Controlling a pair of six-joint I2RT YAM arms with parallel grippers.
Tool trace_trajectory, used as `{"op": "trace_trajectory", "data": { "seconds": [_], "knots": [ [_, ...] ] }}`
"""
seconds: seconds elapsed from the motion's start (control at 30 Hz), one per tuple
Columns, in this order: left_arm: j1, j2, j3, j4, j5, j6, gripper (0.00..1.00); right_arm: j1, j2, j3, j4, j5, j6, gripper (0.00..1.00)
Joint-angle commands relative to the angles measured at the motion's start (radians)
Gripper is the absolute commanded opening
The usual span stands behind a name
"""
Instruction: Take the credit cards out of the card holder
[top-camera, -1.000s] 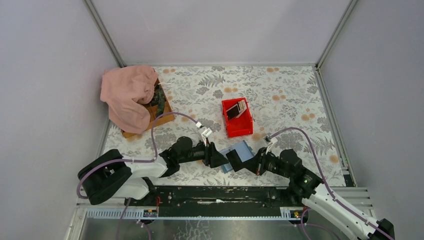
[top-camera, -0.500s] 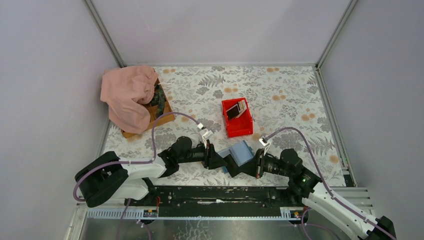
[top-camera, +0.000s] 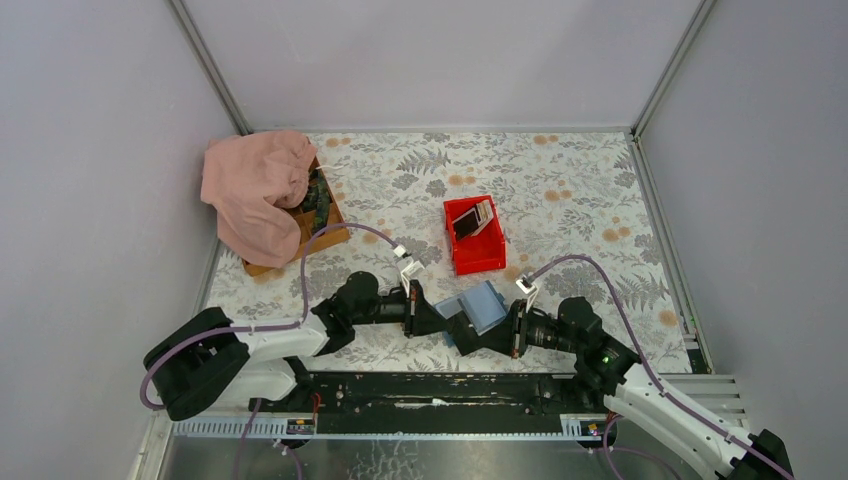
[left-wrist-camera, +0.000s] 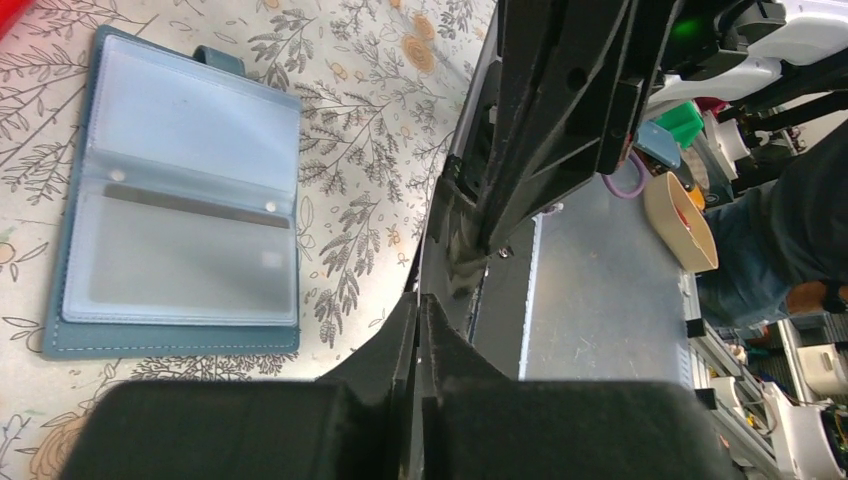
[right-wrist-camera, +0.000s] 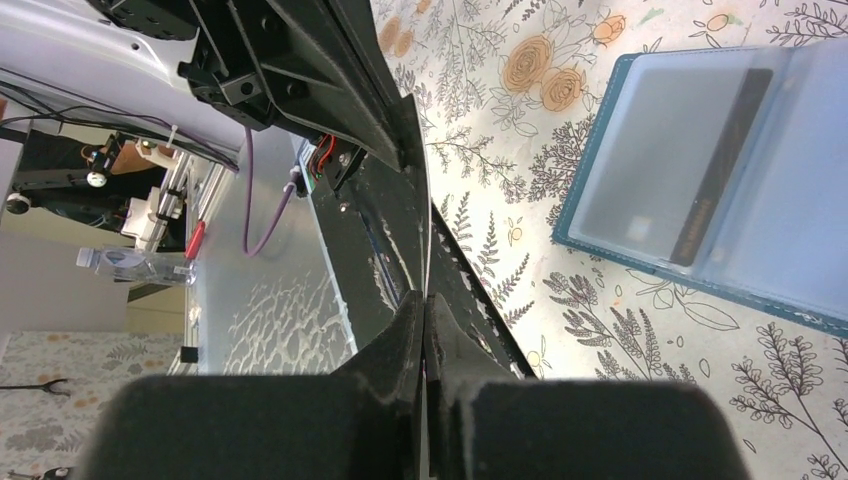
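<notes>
The blue card holder (top-camera: 482, 306) lies open on the floral table, its clear sleeves up (left-wrist-camera: 180, 150). One credit card with a dark stripe (right-wrist-camera: 715, 170) sits in a sleeve. Other credit cards (top-camera: 472, 218) lean in the red bin (top-camera: 480, 262). My left gripper (top-camera: 441, 322) and right gripper (top-camera: 468, 330) hold opposite ends of a dark card just off the holder's near-left corner. Both are shut (left-wrist-camera: 418, 305) (right-wrist-camera: 425, 298). A thin sliver (right-wrist-camera: 427, 270) runs out from between the fingers, which is that card seen edge-on.
A pink cloth (top-camera: 255, 190) drapes over a wooden box (top-camera: 328, 225) at the back left. The black base rail (top-camera: 430, 385) runs along the table's near edge, just in front of the grippers. Grey walls close in three sides.
The left gripper has gone from open to shut. The right gripper edged toward the near side and stayed shut.
</notes>
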Motion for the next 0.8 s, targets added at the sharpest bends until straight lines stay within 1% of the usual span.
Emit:
{"op": "trace_trajectory", "data": {
  "seconds": [0.0,0.23,0.27,0.3,0.33,0.43,0.53,0.63,0.77],
  "knots": [
    [-0.006,-0.01,0.0,0.109,0.04,0.008,0.01,0.002,-0.002,0.021,0.076,-0.026,-0.009,0.0],
    [-0.006,0.008,-0.008,0.158,0.062,-0.014,0.0,0.002,-0.001,0.021,0.074,-0.002,-0.013,0.0],
    [-0.006,0.013,-0.01,0.171,0.066,-0.017,0.0,0.001,-0.005,0.021,0.072,0.003,-0.016,0.02],
    [-0.006,0.017,-0.012,0.181,0.068,-0.021,0.0,0.002,-0.01,0.023,0.065,0.009,-0.017,0.12],
    [-0.006,0.02,-0.014,0.187,0.07,-0.024,0.0,0.001,-0.016,0.024,0.061,0.011,-0.019,0.19],
    [-0.006,0.023,-0.012,0.19,0.07,-0.025,0.0,0.001,-0.04,0.03,0.035,0.028,-0.025,0.32],
    [-0.006,0.014,-0.013,0.19,0.065,-0.026,0.0,0.002,-0.082,0.046,-0.026,0.063,-0.046,0.44],
    [-0.006,-0.015,-0.026,0.201,0.026,-0.033,0.0,0.001,-0.149,0.059,-0.085,0.119,-0.057,0.51],
    [-0.006,-0.073,-0.067,0.259,-0.048,-0.058,0.0,0.001,-0.254,0.063,-0.143,0.182,-0.052,0.59]
  ]
}}
